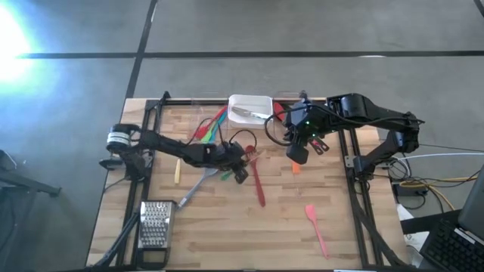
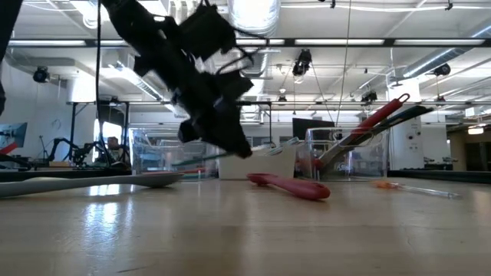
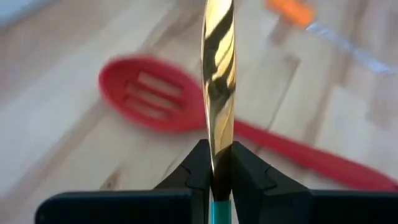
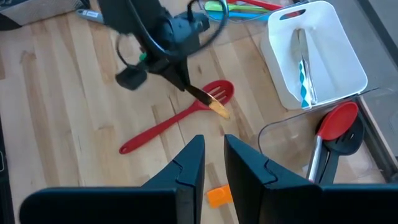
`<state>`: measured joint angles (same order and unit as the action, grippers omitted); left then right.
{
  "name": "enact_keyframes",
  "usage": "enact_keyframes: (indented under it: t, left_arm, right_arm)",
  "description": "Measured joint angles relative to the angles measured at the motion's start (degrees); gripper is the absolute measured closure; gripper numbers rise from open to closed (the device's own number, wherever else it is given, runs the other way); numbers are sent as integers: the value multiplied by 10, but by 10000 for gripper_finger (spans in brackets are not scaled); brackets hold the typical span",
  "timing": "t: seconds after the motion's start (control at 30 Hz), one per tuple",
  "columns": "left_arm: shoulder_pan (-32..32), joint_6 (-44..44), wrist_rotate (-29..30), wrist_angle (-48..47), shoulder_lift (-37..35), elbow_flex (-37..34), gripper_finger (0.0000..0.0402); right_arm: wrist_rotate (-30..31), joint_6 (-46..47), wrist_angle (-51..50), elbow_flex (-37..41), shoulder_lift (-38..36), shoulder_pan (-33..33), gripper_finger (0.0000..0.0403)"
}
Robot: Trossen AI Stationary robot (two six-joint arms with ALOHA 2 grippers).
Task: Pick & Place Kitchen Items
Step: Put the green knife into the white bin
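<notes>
The left gripper (image 3: 214, 177) pinches a gold-bladed knife (image 3: 218, 81) pointing straight up the frame, above the red slotted spoon (image 3: 155, 93); right gripper (image 4: 214, 163) narrow.

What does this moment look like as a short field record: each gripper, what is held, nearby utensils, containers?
left gripper: mid-table, shut on a gold-bladed utensil
right gripper: hovering near the white bin, holding nothing, fingers slightly apart
below the held utensil: red slotted spatula lying flat on the wood
white bin: at the table's far edge, cutlery inside
pink spatula: alone, near the table's front right
grater: front left corner, untouched
</notes>
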<state>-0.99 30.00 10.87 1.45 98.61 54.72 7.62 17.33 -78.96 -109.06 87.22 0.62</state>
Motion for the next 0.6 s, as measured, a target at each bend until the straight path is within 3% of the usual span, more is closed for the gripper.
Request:
enact_keyframes:
  t: [0.3,0.47,0.6]
  left_arm:
    - [0,-116,37,29,-134,-11,364]
    - [0,-184,38,122,-195,-33,364]
    - [-1,-234,11,229,-222,-63,364]
  right_arm:
    - [10,5,5,15,0,-34,346]
    - [112,8,60,63,0,-84,349]
    - [195,4,177,132,0,-118,353]
